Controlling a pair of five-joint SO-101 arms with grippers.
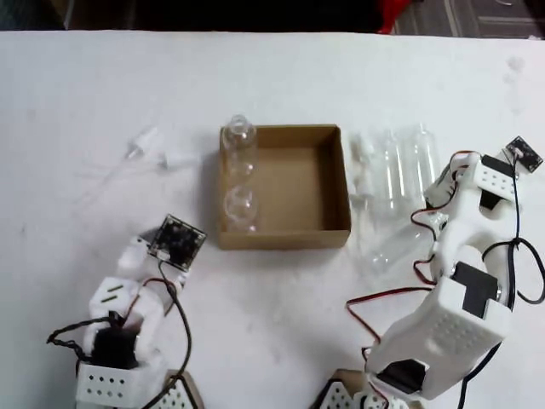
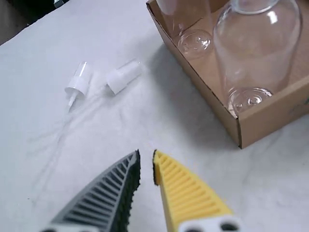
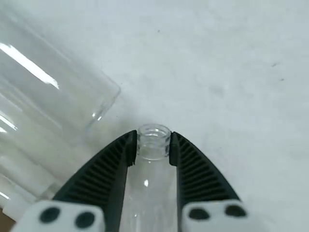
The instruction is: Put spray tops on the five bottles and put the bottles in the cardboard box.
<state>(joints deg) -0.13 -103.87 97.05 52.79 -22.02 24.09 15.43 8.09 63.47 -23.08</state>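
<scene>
My right gripper (image 3: pixel 153 153) is shut on the neck of a clear, topless bottle (image 3: pixel 153 141), which lies right of the cardboard box (image 1: pixel 332 183) as the bottle (image 1: pixel 393 245) nearest the table's front. Two more clear bottles (image 1: pixel 392 170) (image 1: pixel 421 162) lie side by side beyond it, with white spray tops (image 1: pixel 362 153) next to them. Two bottles (image 1: pixel 241 141) (image 1: pixel 240 209) stand in the box along its left wall. My left gripper (image 2: pixel 146 166) hovers slightly open and empty above the table near the box's front left corner. Two spray tops (image 2: pixel 79 84) (image 2: pixel 123 77) lie beyond it.
The box wall (image 2: pixel 270 118) rises to the right of my left gripper. The right half of the box floor (image 1: pixel 298 183) is bare. Red and black cables (image 1: pixel 383 298) trail over the table around the right arm. The table's far edge (image 1: pixel 255 32) runs along the back.
</scene>
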